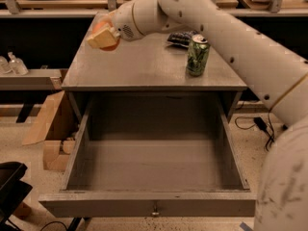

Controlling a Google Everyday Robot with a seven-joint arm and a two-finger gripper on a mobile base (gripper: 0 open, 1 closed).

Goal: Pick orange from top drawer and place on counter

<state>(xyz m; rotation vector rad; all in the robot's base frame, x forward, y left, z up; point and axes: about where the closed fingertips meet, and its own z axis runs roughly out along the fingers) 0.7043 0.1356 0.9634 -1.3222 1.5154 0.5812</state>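
Observation:
My gripper point(102, 36) is over the far left part of the grey counter point(144, 69), well above its surface. It is shut on the orange point(104, 38), whose orange skin shows between and under the pale fingers point(102, 37). The top drawer point(154, 170) is pulled wide open below the counter; its inside holds nothing and its small knob point(155, 209) shows at the front panel's centre. My white arm reaches in from the right, across the back of the counter.
A green can point(197, 55) stands upright on the counter's right side. A dark flat packet point(180, 38) lies behind it. Cardboard boxes point(50, 129) sit on the floor left of the cabinet. Cables point(257, 124) lie on the right.

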